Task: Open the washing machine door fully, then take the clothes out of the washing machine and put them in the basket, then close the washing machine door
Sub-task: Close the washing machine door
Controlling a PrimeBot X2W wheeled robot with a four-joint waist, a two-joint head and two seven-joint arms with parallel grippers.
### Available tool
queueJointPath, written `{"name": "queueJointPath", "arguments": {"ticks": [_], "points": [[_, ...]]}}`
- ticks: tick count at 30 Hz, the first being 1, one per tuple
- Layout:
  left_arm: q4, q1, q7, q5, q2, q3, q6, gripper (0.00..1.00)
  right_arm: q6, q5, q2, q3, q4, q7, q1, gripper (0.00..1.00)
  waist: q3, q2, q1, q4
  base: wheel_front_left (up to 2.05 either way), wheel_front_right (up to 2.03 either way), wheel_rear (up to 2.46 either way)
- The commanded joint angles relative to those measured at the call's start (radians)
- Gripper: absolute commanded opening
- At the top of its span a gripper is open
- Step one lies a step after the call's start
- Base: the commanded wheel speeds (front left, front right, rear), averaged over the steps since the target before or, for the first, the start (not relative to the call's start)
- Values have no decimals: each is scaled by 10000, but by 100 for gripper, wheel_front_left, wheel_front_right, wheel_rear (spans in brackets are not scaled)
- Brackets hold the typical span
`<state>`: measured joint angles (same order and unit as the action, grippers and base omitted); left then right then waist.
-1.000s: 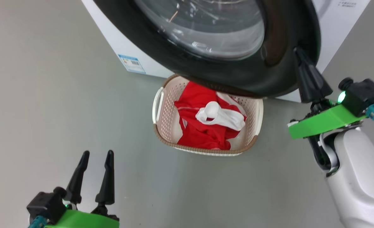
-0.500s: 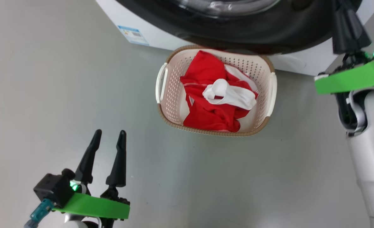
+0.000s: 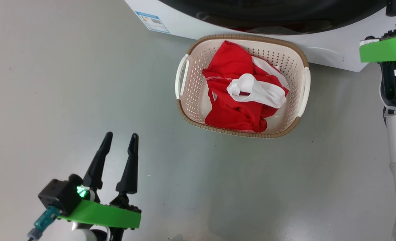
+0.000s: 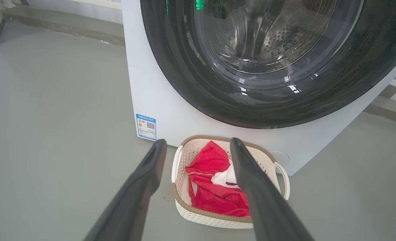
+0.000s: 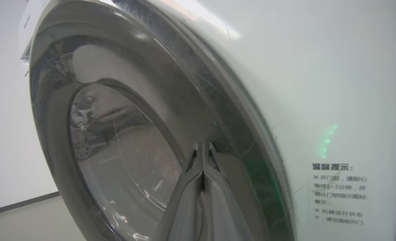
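Two grippers are at work here, and the left gripper (image 3: 121, 134) is the idle one. It is held well above the grey floor (image 3: 50, 83) with its fingers spread apart and nothing between them, well away from everything else.

Moving right, a small blue label (image 3: 152, 22) sits on the lower corner of the washing machine (image 3: 191, 31). The basket (image 3: 238, 134) stands on the floor just in front of the machine. The clothes (image 3: 231, 113) lie heaped inside it, red cloth with a white piece on top. They are soft and light and look finished with.

Above the basket is the door (image 4: 184, 83). In the left wrist view it appears to lie flat against the machine's front, with the steel drum visible through the glass, so it looks shut or very nearly so.

Furthest right, the right gripper (image 5: 203, 145) has its two fingers pressed together, empty, with the tips at the door's glossy black rim. Whether they actually touch it I cannot tell.

The door is likely stiff and fairly heavy, swinging on its hinge. Its glossy rim is probably slippery, so closed fingertips could skid sideways. The glass bulge is the part to spare. Any last push is best placed square on the wide rim at the side away from the hinge, held until the latch catches.
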<state>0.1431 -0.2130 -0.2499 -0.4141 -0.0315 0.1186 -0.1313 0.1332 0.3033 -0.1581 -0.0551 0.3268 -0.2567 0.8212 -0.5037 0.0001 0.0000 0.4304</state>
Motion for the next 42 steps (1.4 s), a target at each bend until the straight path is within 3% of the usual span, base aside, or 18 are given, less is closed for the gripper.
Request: {"name": "queueJointPath", "arguments": {"ticks": [1, 6, 13, 14, 16, 17, 32, 42], "points": [[-241, -187, -118, -139, -187, -329, 6, 100, -25, -36, 123, -81, -300, -51, 393, 0, -57, -1, 0, 33, 0, 0, 0], [-199, -245, -118, -177, -187, -344, 6, 100, -25, -159, 229, -92, -347, -51, 441, 0, -63, -1, 0, 5, 0, 0, 0], [-81, -131, -118, -67, -187, -462, 6, 100, -25, -157, 176, 761, -188, -51, -503, 0, 409, -1, 0, -165, 0, 0, 0], [-55, -107, -118, -36, -187, -489, 6, 100, -25, -160, 150, 906, -167, -51, -686, 18, 498, -1, 0, -198, 0, 0, 0], [-13, -55, -118, 33, -187, -551, 6, 100, -25, -69, 184, 1022, -195, -51, -1056, 64, 674, -1, 0, -276, 0, 0, 0], [4, -30, -118, 83, -187, -595, 6, 100, -25, -45, 192, 1129, -195, -51, -1260, 99, 760, -1, 0, -326, 0, 0, 0], [4, 290, -118, 538, -190, -1162, 6, 100, -25, 227, 550, 1519, -343, -51, -3816, 100, 1932, -1, 0, -1250, 0, 0, 0], [-204, 526, -118, 384, -625, -1081, 6, 100, -25, 227, 630, 1222, -699, -51, -5198, 100, 2493, -1, 0, -1876, 0, 0, 0]]}}
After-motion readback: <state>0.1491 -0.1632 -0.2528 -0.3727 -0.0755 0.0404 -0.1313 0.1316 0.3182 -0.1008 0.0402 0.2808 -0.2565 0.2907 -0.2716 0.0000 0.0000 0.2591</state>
